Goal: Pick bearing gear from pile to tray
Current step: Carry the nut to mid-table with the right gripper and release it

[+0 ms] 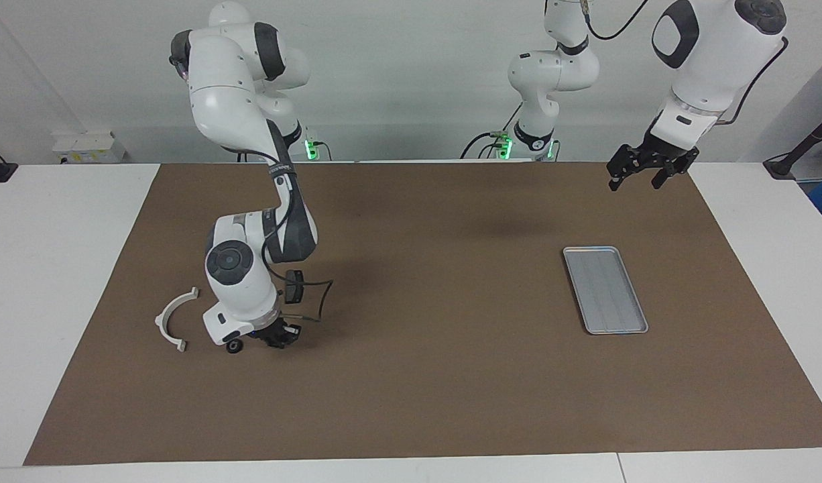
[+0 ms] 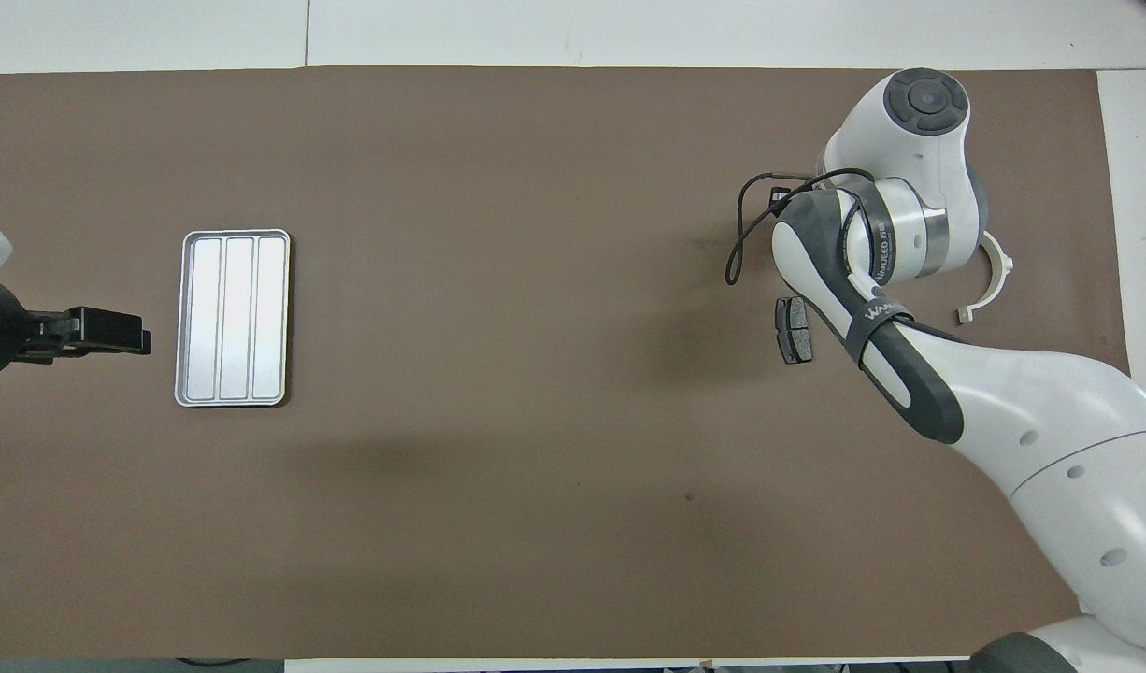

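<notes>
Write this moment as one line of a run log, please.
right gripper: shut, down at the pile by white curved bracket | left gripper: open, raised, waiting | flat silver-grey metal tray: empty

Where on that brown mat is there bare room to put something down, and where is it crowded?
The widest bare patch is the middle of the brown mat, between the tray and the pile. The tray's own floor is bare too. It is crowded at the right arm's end: the right gripper sits low among the white bracket, a small black round piece and a grey plate.

White table (image 1: 62, 268), brown mat (image 1: 438, 376)
</notes>
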Available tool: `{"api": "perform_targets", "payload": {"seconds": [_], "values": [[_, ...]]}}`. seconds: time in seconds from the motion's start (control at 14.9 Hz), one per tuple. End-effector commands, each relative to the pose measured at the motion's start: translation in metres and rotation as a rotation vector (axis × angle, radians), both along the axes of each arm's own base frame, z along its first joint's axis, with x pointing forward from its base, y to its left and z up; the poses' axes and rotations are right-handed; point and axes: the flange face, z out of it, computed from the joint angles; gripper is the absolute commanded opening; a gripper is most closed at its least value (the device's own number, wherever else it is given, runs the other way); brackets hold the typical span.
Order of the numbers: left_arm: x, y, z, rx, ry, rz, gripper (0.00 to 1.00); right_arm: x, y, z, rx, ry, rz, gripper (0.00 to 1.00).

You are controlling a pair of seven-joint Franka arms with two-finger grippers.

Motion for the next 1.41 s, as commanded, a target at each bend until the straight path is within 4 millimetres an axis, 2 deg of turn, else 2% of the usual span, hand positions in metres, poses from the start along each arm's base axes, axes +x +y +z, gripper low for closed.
{"api": "perform_targets", "payload": {"seconds": [0.0, 0.13, 0.2, 0.34, 0.4, 0.47, 0.61, 0.74, 0.87, 1.01, 1.14, 1.21, 1.34], "values": [[-0.009, 0.004, 0.001, -0.013, -0.008, 0.022, 1.00, -0.001, -0.005, 0.015, -0.024, 0.023, -0.011, 0.00], [-0.008, 0.006, 0.003, -0.015, -0.013, 0.032, 1.00, -0.006, 0.007, 0.063, -0.037, 0.079, 0.000, 0.00], [-0.009, 0.006, 0.003, -0.015, -0.013, 0.030, 1.00, -0.012, 0.025, 0.093, -0.040, 0.108, 0.017, 0.00], [-0.010, 0.006, -0.001, -0.015, -0.006, 0.017, 1.00, -0.027, 0.077, 0.148, -0.022, 0.146, 0.044, 0.00], [-0.010, 0.007, -0.001, -0.014, -0.007, 0.016, 1.00, -0.036, 0.102, 0.168, 0.009, 0.162, 0.005, 0.00], [-0.010, 0.007, -0.001, -0.016, -0.009, 0.018, 1.00, -0.044, 0.123, 0.180, 0.030, 0.173, -0.063, 0.00], [-0.010, 0.007, -0.001, -0.014, -0.008, 0.021, 1.00, -0.072, 0.197, 0.195, 0.030, 0.160, -0.163, 0.00], [-0.009, 0.004, -0.002, -0.014, -0.010, 0.024, 1.00, -0.094, 0.258, 0.204, 0.066, 0.108, -0.295, 0.00], [-0.011, 0.002, -0.006, -0.015, -0.027, 0.029, 1.00, -0.112, 0.299, 0.209, 0.104, 0.079, -0.368, 0.00], [-0.015, 0.002, -0.012, -0.016, -0.039, 0.035, 1.00, -0.124, 0.330, 0.201, 0.129, 0.048, -0.389, 0.00], [-0.015, 0.002, -0.012, -0.016, -0.040, 0.033, 1.00, -0.131, 0.344, 0.178, 0.125, 0.033, -0.413, 0.00], [-0.015, 0.002, -0.012, -0.016, -0.041, 0.033, 1.00, -0.136, 0.358, 0.163, 0.123, 0.029, -0.416, 0.00], [-0.014, 0.002, -0.011, -0.016, -0.044, 0.034, 1.00, -0.137, 0.385, 0.116, 0.104, -0.013, -0.433, 0.00]]}}
